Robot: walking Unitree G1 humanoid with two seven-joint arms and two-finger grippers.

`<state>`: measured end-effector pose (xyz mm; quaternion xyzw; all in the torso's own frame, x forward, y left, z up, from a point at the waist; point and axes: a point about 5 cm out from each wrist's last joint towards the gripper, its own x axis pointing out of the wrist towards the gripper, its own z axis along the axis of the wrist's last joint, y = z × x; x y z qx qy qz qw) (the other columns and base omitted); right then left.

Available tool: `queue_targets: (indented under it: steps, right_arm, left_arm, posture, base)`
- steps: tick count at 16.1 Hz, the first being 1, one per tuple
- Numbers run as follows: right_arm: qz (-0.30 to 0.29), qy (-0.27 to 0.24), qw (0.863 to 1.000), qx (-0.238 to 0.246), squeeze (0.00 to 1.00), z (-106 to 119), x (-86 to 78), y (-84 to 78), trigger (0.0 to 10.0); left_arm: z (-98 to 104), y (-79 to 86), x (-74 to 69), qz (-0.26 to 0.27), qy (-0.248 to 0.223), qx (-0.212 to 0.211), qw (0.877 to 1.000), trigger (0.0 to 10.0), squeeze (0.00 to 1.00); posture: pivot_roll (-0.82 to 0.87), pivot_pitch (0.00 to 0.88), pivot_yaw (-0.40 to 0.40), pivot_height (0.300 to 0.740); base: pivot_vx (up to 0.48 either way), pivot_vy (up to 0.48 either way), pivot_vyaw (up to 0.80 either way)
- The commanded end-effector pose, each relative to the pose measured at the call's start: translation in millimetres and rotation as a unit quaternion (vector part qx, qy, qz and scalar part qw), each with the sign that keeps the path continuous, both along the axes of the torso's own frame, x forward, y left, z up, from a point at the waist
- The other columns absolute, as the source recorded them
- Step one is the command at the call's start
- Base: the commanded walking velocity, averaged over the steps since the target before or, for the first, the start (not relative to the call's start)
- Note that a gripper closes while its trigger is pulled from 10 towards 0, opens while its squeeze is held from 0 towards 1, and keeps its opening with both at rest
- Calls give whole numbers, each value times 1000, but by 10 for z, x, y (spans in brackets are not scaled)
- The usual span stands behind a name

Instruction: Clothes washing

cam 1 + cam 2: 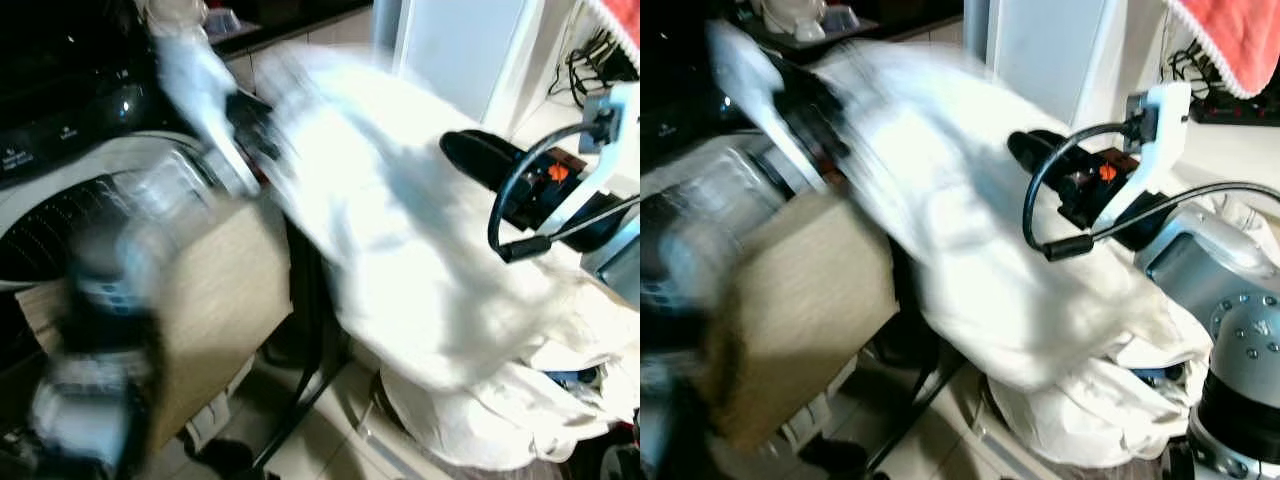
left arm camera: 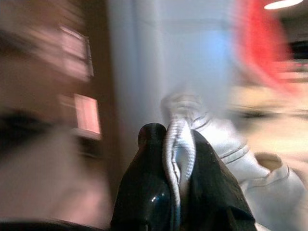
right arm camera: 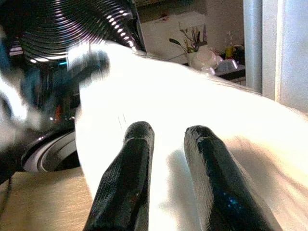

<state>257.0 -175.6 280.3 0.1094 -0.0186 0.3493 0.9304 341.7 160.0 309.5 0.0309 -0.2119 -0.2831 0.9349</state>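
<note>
Left eye view: the left end effector [image 1: 235,135], blurred, lifts a white garment [image 1: 400,250] toward the washer [image 1: 60,215]; more laundry [image 1: 500,410] lies heaped below.

Left wrist view: its fingers [image 2: 149,192] are clamped on a fold of cloth.

Right wrist view: the right end effector [image 3: 168,144] hovers over the garment, fingers apart, holding nothing.

Loading looks underway; the garment is not yet in the drum [image 3: 82,29].
</note>
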Motion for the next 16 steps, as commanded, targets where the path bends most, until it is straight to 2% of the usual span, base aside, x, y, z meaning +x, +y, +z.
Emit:
queue_targets:
  steps: [1,2,3,4,5,7,8,9,10,11,12,13,14,15,16]
  right_arm:
    - [12,-16,1000,-10,0,28,-36,39,10000]
    - [12,-19,1000,-13,0,26,-43,46,10000]
    - [12,-20,1000,-14,0,26,-44,46,10000]
    - [10,-23,1000,-14,0,24,-47,43,10000]
    - [9,-25,1000,-15,0,23,-48,41,10000]
    - [7,-31,999,-16,0,23,-41,46,10000]
    - [6,-34,999,-16,0,24,-38,46,10000]
    - [6,-36,999,-15,0,31,-28,50,10000]
    - [7,-38,999,-17,0,34,-24,51,10000]
    - [7,-38,999,-17,0,35,-21,52,10000]
    - [7,-40,999,-20,0,34,-15,55,10000]
    - [6,-41,999,-20,0,33,-14,56,10000]
    - [3,-44,999,-20,0,32,-13,58,10000]
    - [1,-45,999,-19,0,25,-20,58,10000]
    - [-1,-45,999,-19,0,13,-27,61,10000]
  left_arm:
    - [454,255,-69,78,-112,-10,991,0,0]
    - [902,582,-145,211,-201,-8,957,0,0]
    - [1033,696,-184,263,-228,-9,938,0,0]
    - [1203,855,-273,320,-274,3,907,0,0]
    - [1236,893,-297,336,-287,13,897,0,0]
    - [1197,1057,-355,439,-333,44,833,0,0]
    - [1202,1077,-329,449,-338,49,826,0,0]
    - [1296,1123,-229,454,-323,62,828,0,0]
    - [1460,1143,-235,462,-342,67,816,0,0]
    - [1532,1152,-254,467,-354,66,808,0,0]
    - [1740,1152,-348,484,-398,68,776,0,0]
    - [1860,1136,-426,493,-428,68,754,0,0]
    - [2017,1104,-518,509,-472,77,716,0,0]
    - [2008,1072,-463,513,-471,106,709,0,0]
    - [1910,1063,-343,509,-446,131,724,0,0]
  posture:
    - [-166,0,45,740]
    - [-166,0,49,740]
    - [-166,0,49,740]
    - [-163,0,48,740]
    - [-163,0,48,740]
    - [-163,0,47,740]
    - [-165,0,45,740]
    - [-161,0,41,740]
    - [-158,0,36,740]
    - [-157,0,36,740]
    - [-158,0,37,740]
    - [-160,0,42,740]
    - [-161,0,48,740]
    - [-162,0,51,740]
    - [-164,0,53,740]
  base:
    - [0,0,0]
    - [0,0,0]
    - [0,0,0]
    - [0,0,0]
    - [0,0,0]
    - [0,0,0]
    - [0,0,0]
    - [0,0,0]
    - [0,0,0]
    - [0,0,0]
    - [0,0,0]
    - [0,0,0]
    - [0,0,0]
    - [0,0,0]
    - [0,0,0]
